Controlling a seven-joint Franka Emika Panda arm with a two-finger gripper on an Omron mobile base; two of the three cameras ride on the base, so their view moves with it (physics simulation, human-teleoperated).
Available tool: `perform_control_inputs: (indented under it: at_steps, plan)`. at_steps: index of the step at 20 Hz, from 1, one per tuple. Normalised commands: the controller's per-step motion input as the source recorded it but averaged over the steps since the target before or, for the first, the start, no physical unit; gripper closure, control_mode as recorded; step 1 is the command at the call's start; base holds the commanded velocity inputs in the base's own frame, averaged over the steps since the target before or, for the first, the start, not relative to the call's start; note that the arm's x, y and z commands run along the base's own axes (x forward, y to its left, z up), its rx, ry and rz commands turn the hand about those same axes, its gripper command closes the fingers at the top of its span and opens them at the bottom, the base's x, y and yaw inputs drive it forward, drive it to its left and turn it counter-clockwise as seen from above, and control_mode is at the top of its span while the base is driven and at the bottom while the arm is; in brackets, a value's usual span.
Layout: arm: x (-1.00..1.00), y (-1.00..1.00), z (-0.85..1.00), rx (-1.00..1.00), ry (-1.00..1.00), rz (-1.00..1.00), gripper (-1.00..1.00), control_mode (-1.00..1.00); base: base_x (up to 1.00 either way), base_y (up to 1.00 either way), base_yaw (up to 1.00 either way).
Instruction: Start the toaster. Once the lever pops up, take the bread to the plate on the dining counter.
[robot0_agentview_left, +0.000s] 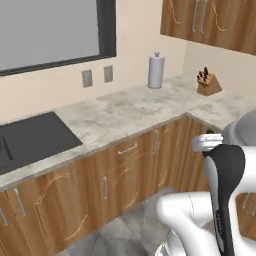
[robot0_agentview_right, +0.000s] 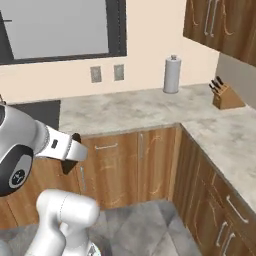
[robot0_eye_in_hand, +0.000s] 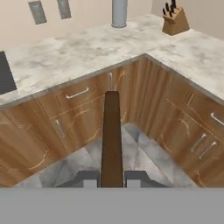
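In the hand view my gripper (robot0_eye_in_hand: 111, 178) is shut on the bread (robot0_eye_in_hand: 111, 135), a thin dark-brown slice seen edge-on. It rises straight up between the two dark fingertips (robot0_eye_in_hand: 89, 178). The slice hangs in the air over the grey floor, in front of the corner cabinets and apart from them. My white arm (robot0_agentview_right: 55, 142) reaches across at cabinet height in the right base view. The toaster, the plate and the dining counter are out of view.
An L-shaped marbled worktop (robot0_agentview_left: 125, 110) over wooden drawers and doors wraps the corner ahead. On it stand a paper-towel roll (robot0_agentview_left: 156, 71) and a knife block (robot0_agentview_left: 208, 82). A black sink (robot0_agentview_left: 30, 137) lies at the left. Grey tiled floor (robot0_eye_in_hand: 140, 153) lies in front of the cabinets.
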Motion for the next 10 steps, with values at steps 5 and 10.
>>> perform_control_inputs:
  at_steps: [5,10]
  plan:
    - [0.00,0.00,0.00,0.00,0.00,0.00,1.00,1.00,-0.39,-0.01,1.00]
    - [0.00,0.00,0.00,0.00,0.00,0.00,1.00,1.00,-0.15,0.00,1.00]
